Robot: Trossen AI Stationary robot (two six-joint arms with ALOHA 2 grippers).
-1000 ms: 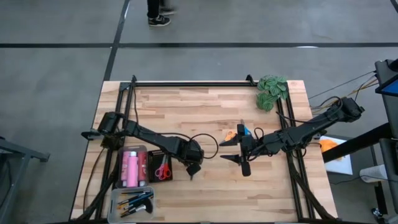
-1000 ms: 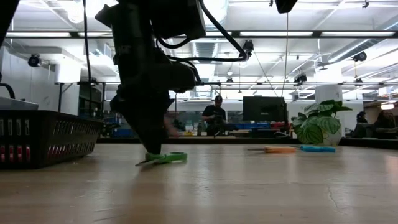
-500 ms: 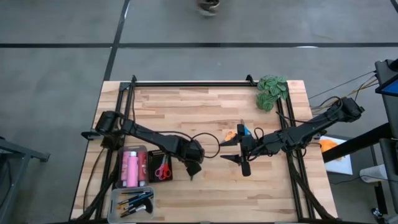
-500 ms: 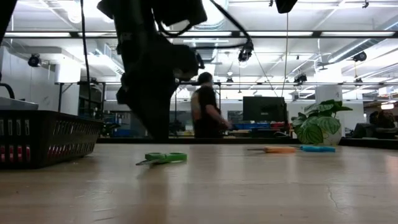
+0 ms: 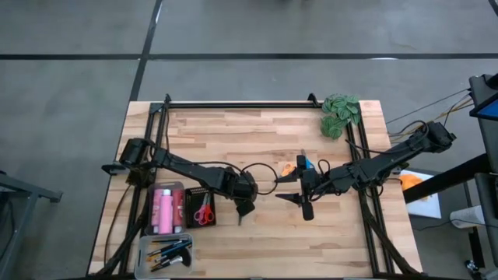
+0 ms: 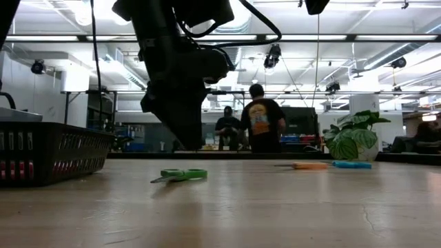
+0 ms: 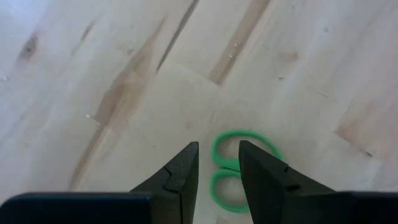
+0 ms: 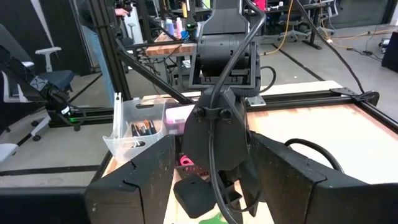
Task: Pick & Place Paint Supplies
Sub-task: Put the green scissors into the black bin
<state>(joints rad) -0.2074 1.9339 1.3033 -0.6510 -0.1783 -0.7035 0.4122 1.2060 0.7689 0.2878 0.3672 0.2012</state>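
A wooden table (image 5: pixel 257 132) seen from above, with two dark arms reaching toward its centre. At 7 o'clock sits a dark basket (image 5: pixel 185 208) holding red-handled scissors (image 5: pixel 204 211); beside it, a bin of pink paint bottles and a clear tray (image 5: pixel 148 250) of brushes (image 5: pixel 171 253). At 1 o'clock lies a green leafy clump (image 5: pixel 340 113). The left gripper (image 7: pixel 217 165) hangs just above green-handled scissors (image 7: pixel 239 168) lying flat on the wood, its fingers slightly apart and empty. The right gripper (image 5: pixel 289 188) waits at 3 o'clock of centre, fingers half open, empty. Orange scissors (image 5: pixel 289 169) and blue scissors (image 6: pixel 351 164) lie beside it.
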